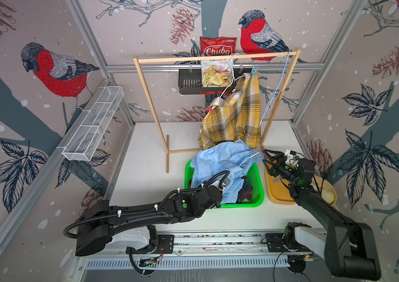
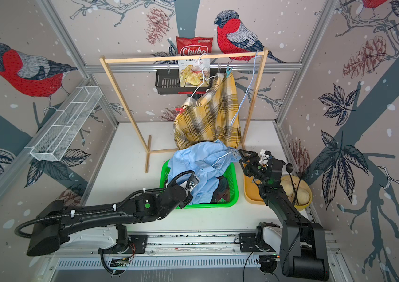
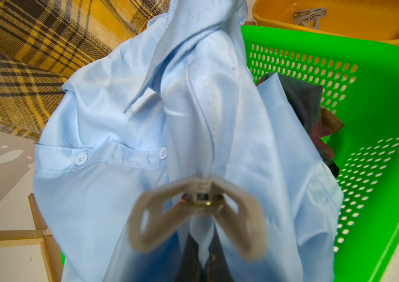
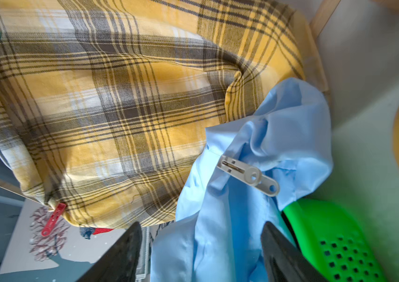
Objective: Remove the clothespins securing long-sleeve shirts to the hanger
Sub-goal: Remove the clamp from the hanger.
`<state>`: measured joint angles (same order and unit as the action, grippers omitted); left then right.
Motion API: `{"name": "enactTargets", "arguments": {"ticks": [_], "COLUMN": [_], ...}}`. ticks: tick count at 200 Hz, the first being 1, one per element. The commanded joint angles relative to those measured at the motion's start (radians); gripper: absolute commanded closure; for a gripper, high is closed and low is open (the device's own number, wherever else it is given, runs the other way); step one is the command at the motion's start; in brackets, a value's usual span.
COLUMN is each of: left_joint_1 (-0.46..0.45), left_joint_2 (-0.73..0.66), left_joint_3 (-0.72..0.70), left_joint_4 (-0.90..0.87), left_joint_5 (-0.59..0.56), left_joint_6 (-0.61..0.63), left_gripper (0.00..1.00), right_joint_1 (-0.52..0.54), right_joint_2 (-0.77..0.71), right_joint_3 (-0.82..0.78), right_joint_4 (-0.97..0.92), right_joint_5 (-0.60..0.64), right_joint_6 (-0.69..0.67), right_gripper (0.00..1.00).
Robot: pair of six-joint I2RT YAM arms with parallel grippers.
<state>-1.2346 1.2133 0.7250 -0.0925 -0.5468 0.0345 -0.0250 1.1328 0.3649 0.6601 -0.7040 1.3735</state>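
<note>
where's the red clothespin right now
In both top views the red clothespin is clipped to the upper left edge of the plaid shirt on the rack, just below the black basket.

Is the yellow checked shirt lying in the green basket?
No, the yellow plaid shirt hangs on the wooden rack, beyond the green basket.

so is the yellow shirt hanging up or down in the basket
Hanging up. The yellow shirt hangs under the wooden rail, with a red clip and a blue clip on it.
</note>
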Motion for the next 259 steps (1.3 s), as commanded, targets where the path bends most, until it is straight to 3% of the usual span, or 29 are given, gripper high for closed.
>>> {"name": "enactTargets", "arguments": {"ticks": [1, 168, 259], "left_joint_1": [-0.005, -0.033, -0.047], "left_joint_2": [-0.003, -0.005, 0.000], "left_joint_3": [-0.005, -0.018, -0.022], "left_joint_4": [0.028, 0.045, 0.046], "left_joint_5": [-0.005, -0.005, -0.007], "left_joint_6": [-0.004, 0.004, 0.004], "left_gripper": [1.00, 1.00, 1.00], "right_joint_1": [0.024, 0.069, 0.077], "right_joint_2": [0.027, 0.311, 0.404], "right_joint_3": [-0.009, -0.027, -0.033], "right_joint_4": [0.132, 0.410, 0.541], "right_joint_5": [-0.007, 0.071, 0.095], "right_joint_6": [0.083, 0.223, 0.289], "right_gripper": [0.25, 0.35, 0.52]}}
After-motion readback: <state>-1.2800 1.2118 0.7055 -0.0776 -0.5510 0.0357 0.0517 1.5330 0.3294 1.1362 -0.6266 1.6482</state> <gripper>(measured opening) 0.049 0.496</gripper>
